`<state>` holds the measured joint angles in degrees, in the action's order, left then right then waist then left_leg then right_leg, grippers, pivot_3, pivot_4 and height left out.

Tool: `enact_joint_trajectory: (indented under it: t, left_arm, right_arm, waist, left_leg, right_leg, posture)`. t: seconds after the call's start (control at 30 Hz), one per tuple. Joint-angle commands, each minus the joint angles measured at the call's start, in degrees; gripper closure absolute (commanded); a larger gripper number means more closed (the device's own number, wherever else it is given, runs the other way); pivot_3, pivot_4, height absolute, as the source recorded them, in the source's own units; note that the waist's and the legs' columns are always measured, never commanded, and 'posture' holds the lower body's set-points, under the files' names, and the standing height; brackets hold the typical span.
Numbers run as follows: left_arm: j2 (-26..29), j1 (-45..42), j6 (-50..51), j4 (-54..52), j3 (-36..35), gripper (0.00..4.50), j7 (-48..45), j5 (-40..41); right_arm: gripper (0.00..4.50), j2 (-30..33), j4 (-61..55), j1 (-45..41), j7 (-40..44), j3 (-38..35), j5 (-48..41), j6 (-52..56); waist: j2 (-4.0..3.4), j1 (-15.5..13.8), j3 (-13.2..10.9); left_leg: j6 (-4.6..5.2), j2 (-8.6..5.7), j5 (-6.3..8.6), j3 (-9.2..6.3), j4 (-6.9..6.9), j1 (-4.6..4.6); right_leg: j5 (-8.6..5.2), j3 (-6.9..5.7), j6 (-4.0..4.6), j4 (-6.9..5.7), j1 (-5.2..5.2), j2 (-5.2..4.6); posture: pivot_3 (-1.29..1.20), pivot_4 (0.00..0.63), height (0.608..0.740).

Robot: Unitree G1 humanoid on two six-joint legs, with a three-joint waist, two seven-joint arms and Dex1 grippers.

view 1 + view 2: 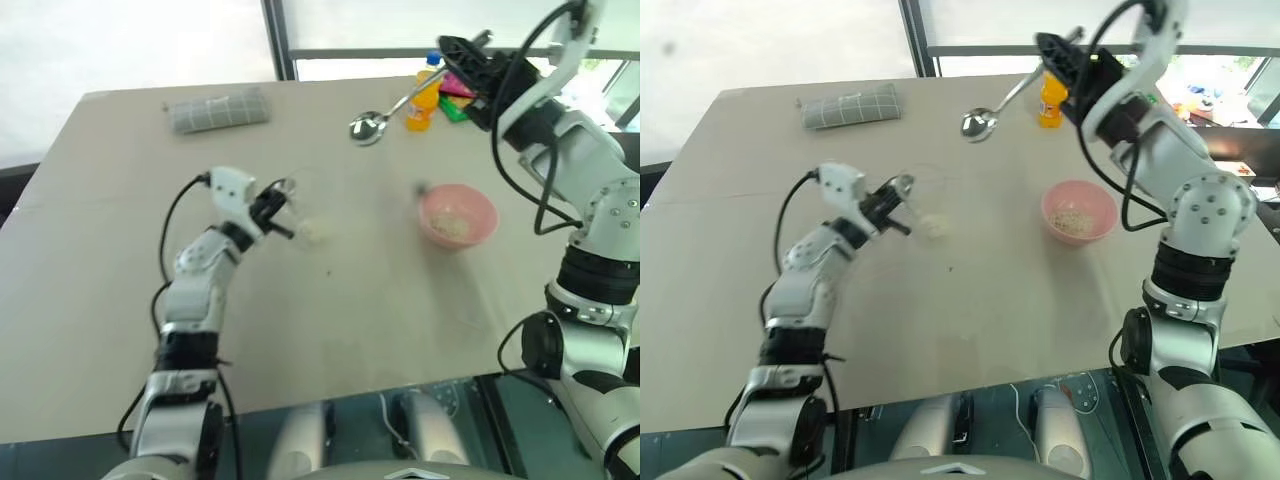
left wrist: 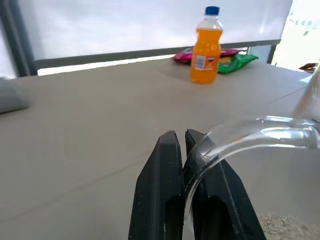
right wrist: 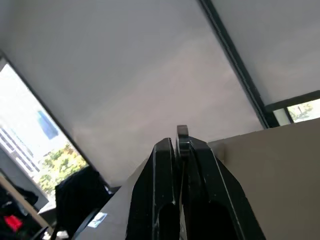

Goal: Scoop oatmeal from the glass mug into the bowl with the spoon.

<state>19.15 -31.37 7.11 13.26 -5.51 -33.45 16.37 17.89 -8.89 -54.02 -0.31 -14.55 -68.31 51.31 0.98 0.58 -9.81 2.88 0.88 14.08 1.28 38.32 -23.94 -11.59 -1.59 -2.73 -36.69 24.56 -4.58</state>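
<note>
Here the left end effector [image 1: 278, 206] is clamped on the mug [image 1: 300, 215] handle, the mug lifted and tilted, oatmeal [image 1: 313, 232] inside. The right end effector [image 1: 452, 52] — pinched shut on the spoon [image 1: 385, 113] handle — holds it high, scoop hanging over the surface [image 1: 350, 320]. The bowl [image 1: 458, 216] sits below, right of the mug — well in front of the bottle [image 1: 424, 94].

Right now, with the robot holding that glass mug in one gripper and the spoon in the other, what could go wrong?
The left gripper pinches only the thin handle of the mug, so the mug could twist or slip and spill its oatmeal.

The right gripper holds the spoon by the end of its long handle, so the spoon could swing and miss the mug's small mouth.

The bowl sits apart from the mug, so flakes may drop on the table.
</note>
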Motion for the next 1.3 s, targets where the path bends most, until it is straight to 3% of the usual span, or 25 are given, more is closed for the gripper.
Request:
enact_joint_trajectory:
  t: [0.03,0.17,0.4,0.57,0.87,1.1,1.3]
  left_arm:
    - [-1.06,-4.18,-3.71,4.75,0.3,4.49,-1.21,-0.52]
    - [-1.77,-5.4,-6.2,8.23,1.57,4.49,-2.72,-1.56]
    - [-2.18,-6.88,-8.33,10.17,2.54,4.49,-3.64,-3.13]
    - [-2.15,-8.72,-10.09,11.6,3.95,4.49,-3.96,-5.14]
    - [-1.78,-8.38,-14.04,13.39,6.66,4.49,-4.72,-9.42]
    - [-2.37,-7.97,-14.6,13.53,7.38,4.49,-5.45,-10.13]
    - [-2.61,-8.21,-14.71,13.69,7.39,4.49,-5.73,-9.95]
  right_arm:
    - [4.5,0.59,-4.17,-0.2,2.92,2.21,0.47,0.42]
    - [4.5,1.48,-6.49,2.13,5.25,5.89,4.43,0.33]
    - [4.5,9.79,-8.05,6.03,17.12,20.29,22.6,-3.57]
    - [4.5,7.51,-6.1,5.66,20.88,25.34,27.78,-3.76]
    - [4.5,1.93,-6.11,7.81,23.52,25.29,31.65,-3.69]
    - [4.5,3.89,-5.3,9.48,27.1,28.84,40.78,-9.94]
    - [4.5,-1.85,-6.46,12.21,24.95,23.82,35.41,-3.32]
  waist:
    - [0.0,0.08,0.0]
    - [0.0,0.28,0.0]
    - [0.06,0.08,-0.04]
    - [0.08,0.13,-0.05]
    - [0.1,-0.03,-0.06]
    - [0.1,-0.01,-0.06]
    - [0.1,0.01,-0.06]
  left_leg:
    - [0.0,0.0,0.0,0.0,0.0,0.0]
    - [0.0,0.02,0.0,-0.01,-0.04,-0.03]
    - [0.0,0.0,0.0,-0.04,-0.01,-0.07]
    - [0.0,0.0,0.0,-0.06,0.0,-0.06]
    - [0.0,-0.02,0.0,-0.07,0.0,-0.09]
    - [0.0,-0.03,0.0,-0.09,0.01,-0.07]
    - [-0.01,-0.04,0.0,-0.09,0.02,-0.07]
  right_leg:
    - [0.0,0.0,0.0,0.01,0.0,0.0]
    - [0.0,0.02,0.0,-0.01,0.1,0.0]
    - [0.0,-0.04,-0.01,-0.03,0.11,-0.01]
    - [0.0,-0.05,-0.01,-0.04,0.12,0.01]
    - [0.0,-0.08,-0.01,-0.04,0.12,-0.02]
    - [0.0,-0.12,-0.01,-0.07,0.11,-0.02]
    - [0.01,-0.12,-0.01,-0.09,0.1,-0.02]
  posture:
    - [0.0,0.15,0.74]
    - [0.0,0.15,0.74]
    - [0.0,0.15,0.74]
    - [0.0,0.15,0.74]
    - [0.0,0.15,0.74]
    - [0.0,0.15,0.74]
    - [0.0,0.15,0.74]
